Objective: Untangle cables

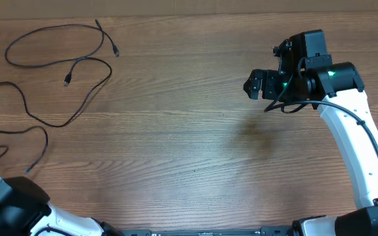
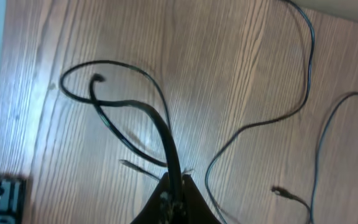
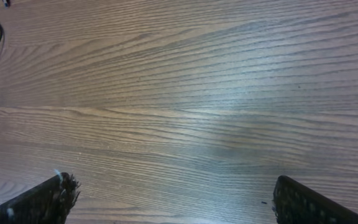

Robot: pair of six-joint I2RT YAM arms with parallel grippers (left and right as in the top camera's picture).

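Left pincer (image 2: 174, 185) is pinched closed, right pincer (image 3: 173, 190) gapes wide (both angled downward).

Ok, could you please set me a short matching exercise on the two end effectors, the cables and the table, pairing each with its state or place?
Things:
1. left end effector
2. right end effector
3. cables
4. table

States or places:
A. open, above bare wood
B. lying in loose strands on the left part of the table
C. shut on a black cable
D. brown, with wood grain

Pairs: 1-C, 2-A, 3-B, 4-D
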